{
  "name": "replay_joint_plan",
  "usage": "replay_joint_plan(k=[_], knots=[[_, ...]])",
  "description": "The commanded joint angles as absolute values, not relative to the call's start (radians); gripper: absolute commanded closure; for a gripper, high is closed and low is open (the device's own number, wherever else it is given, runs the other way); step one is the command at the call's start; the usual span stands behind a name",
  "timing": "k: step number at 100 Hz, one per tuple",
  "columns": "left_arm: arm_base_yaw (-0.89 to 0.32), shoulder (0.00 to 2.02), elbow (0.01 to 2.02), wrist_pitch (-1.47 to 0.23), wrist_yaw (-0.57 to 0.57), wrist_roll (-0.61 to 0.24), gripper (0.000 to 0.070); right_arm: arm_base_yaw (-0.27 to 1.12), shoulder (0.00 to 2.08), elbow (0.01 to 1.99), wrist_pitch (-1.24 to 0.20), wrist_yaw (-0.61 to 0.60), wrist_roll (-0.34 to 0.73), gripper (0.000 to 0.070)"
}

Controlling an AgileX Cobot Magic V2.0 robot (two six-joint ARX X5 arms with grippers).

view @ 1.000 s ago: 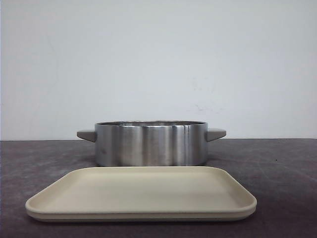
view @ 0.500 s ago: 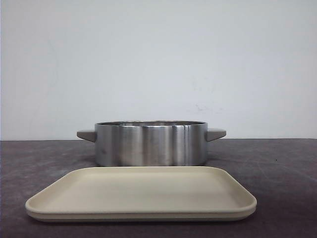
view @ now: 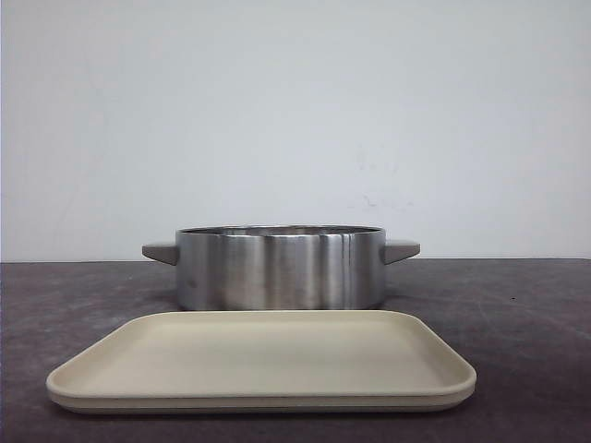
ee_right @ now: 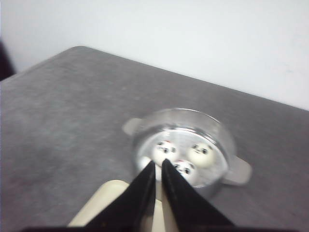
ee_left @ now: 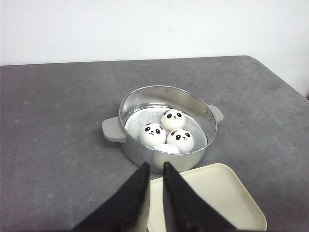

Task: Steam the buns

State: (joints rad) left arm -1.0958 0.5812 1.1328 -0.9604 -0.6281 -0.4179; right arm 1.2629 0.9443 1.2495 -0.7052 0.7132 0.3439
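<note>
Several white panda-faced buns lie inside a round steel pot (ee_left: 193, 160) with grey handles. In the left wrist view three show their faces (ee_left: 173, 119) (ee_left: 152, 134) (ee_left: 180, 140). One more bun (ee_left: 166, 148) shows only its white top behind the near wall. The right wrist view is blurred and shows buns (ee_right: 200, 153) in the same pot (ee_right: 240, 173). From the front the pot (view: 277, 268) hides the buns. My left gripper (ee_left: 155, 166) hangs shut and empty above the tray's edge, short of the pot. My right gripper (ee_right: 158, 163) is shut and empty too, also over the tray on the near side of the pot.
A bare beige tray (view: 263, 355) lies in front of the pot; it also shows under the left fingers (ee_left: 217, 193) and the right ones (ee_right: 104, 198). The dark grey table (ee_left: 58, 145) ends at a white wall. No arm shows in the front view.
</note>
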Motion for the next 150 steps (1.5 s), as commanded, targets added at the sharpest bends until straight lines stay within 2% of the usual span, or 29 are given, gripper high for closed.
replay_joint_plan(k=[1, 8, 22, 30, 39, 51, 74, 89, 101, 127, 150], knots=[[-1.107, 0.586, 1.145, -0.950, -0.633, -0.411, 0.0700, 1.200, 0.938, 1.215, -0.649, 0.682, 0.273, 0.0686], [-1.107, 0.586, 1.145, -0.950, -0.633, -0.411, 0.0700, 1.112, 0.905, 1.132, -0.534, 0.615, 0.196, 0.0686], [-1.107, 0.586, 1.145, -0.950, -0.633, -0.411, 0.0700, 0.944, 0.811, 0.896, -0.209, 0.434, 0.061, 0.0686], [-1.107, 0.586, 1.145, -0.950, -0.633, -0.411, 0.0700, 0.851, 0.755, 0.755, -0.059, 0.339, 0.029, 0.0686], [-1.107, 0.586, 1.145, -0.950, -0.633, -0.411, 0.0700, 0.743, 0.688, 0.619, 0.024, 0.230, 0.022, 0.0686], [-1.107, 0.586, 1.145, -0.950, -0.633, -0.411, 0.0700, 0.602, 0.575, 0.489, 0.027, 0.120, 0.018, 0.0686], [-1.107, 0.586, 1.145, -0.950, -0.633, -0.411, 0.0700, 0.373, 0.311, 0.311, 0.022, 0.104, -0.025, 0.0687], [-1.107, 0.586, 1.145, -0.950, -0.633, -0.411, 0.0700, 0.240, 0.215, 0.224, 0.022, 0.099, -0.026, 0.0688], [-1.107, 0.586, 1.145, -0.950, -0.633, -0.411, 0.0700, 0.147, 0.180, 0.171, 0.021, 0.020, -0.025, 0.0688], [-1.107, 0.586, 1.145, -0.950, -0.633, -0.411, 0.0700, 0.062, 0.112, 0.096, 0.006, 0.000, -0.026, 0.0688], [-1.107, 0.586, 1.145, -0.950, -0.633, -0.411, 0.0700, 0.041, 0.023, 0.026, -0.001, -0.019, -0.010, 0.0688]])
